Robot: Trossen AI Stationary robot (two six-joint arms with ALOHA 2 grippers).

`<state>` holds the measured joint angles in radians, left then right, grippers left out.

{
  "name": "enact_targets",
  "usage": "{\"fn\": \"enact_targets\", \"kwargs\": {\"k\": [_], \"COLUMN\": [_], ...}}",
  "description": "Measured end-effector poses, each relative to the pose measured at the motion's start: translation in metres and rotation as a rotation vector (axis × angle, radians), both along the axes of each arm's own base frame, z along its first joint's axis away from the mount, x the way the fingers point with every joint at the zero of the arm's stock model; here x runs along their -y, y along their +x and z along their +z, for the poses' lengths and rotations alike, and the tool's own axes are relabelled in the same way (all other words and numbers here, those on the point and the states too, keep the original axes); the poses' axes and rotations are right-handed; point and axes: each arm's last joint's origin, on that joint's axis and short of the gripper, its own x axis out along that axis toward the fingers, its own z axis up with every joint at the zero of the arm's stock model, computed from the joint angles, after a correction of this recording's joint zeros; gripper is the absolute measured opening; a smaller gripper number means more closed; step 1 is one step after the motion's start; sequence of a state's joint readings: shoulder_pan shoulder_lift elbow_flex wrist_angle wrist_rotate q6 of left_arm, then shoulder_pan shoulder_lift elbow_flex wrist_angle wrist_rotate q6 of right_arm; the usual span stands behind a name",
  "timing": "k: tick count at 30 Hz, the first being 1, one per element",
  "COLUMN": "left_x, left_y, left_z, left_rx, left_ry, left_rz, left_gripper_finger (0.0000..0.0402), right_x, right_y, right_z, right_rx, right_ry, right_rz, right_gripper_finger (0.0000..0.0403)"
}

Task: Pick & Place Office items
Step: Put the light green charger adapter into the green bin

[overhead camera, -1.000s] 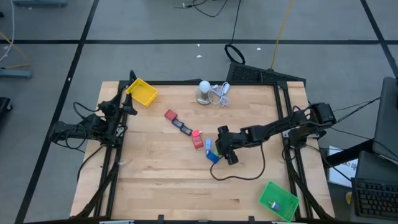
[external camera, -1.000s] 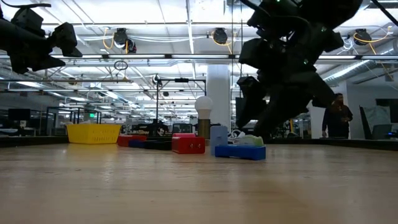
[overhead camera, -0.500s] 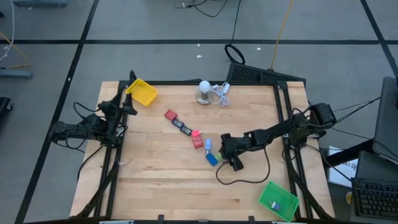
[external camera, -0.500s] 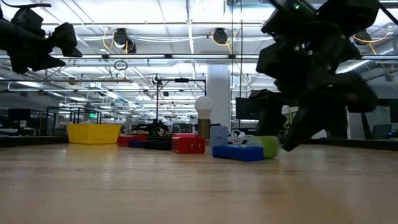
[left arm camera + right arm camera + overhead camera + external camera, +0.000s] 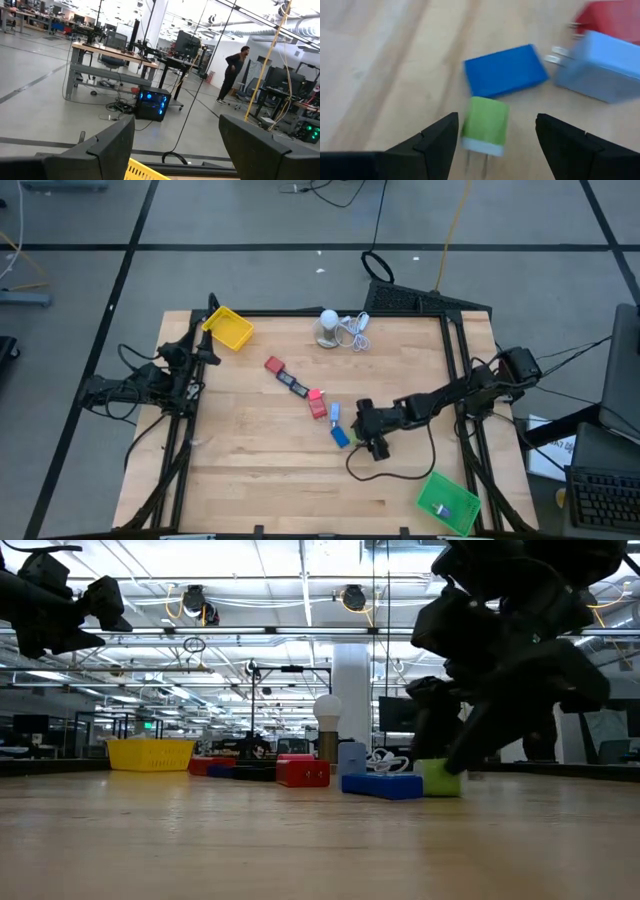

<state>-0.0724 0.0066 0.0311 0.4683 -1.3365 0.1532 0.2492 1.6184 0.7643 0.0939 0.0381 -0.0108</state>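
Note:
The office items lie in a slanting row mid-table: a red block (image 5: 273, 365), two dark flat rectangles (image 5: 292, 385), a pink bit (image 5: 316, 394), a second red block (image 5: 318, 409), a light blue plug block (image 5: 335, 414) and a blue block (image 5: 341, 436). A green plug cube (image 5: 485, 125) lies flat on the wood beside the blue block (image 5: 504, 70). My right gripper (image 5: 495, 120) is open and low over the table, one finger on either side of the green cube (image 5: 437, 778), with a gap on both sides. My left gripper (image 5: 177, 125) is open, raised at the table's left edge (image 5: 205, 350).
A yellow tray (image 5: 230, 328) sits at the far left corner and a green tray (image 5: 447, 502) at the near right corner. A white round object with coiled cable (image 5: 330, 325) stands at the far edge. A dark cable (image 5: 385, 470) loops on the wood near the right gripper.
My right gripper has moved toward the table's near edge and come down lower over the wood, staying open. It now stands around the green cube beside the blue block. The row of items has stayed in place.

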Motion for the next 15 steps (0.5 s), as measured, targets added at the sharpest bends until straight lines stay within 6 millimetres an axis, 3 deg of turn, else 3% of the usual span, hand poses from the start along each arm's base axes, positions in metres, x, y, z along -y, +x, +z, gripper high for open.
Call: {"fn": "enact_targets", "kwargs": {"k": [15], "left_x": [0.0], "left_y": [0.0], "left_z": [0.0], "left_rx": [0.0], "left_ry": [0.0], "left_rz": [0.0], "left_gripper_finger": [0.0294], "right_x": [-0.013], "right_y": [-0.009], "right_z": [-0.007], "right_rx": [0.01], "right_ry": [0.007], "right_rz": [-0.047], "right_gripper_finger": [0.0253]}}
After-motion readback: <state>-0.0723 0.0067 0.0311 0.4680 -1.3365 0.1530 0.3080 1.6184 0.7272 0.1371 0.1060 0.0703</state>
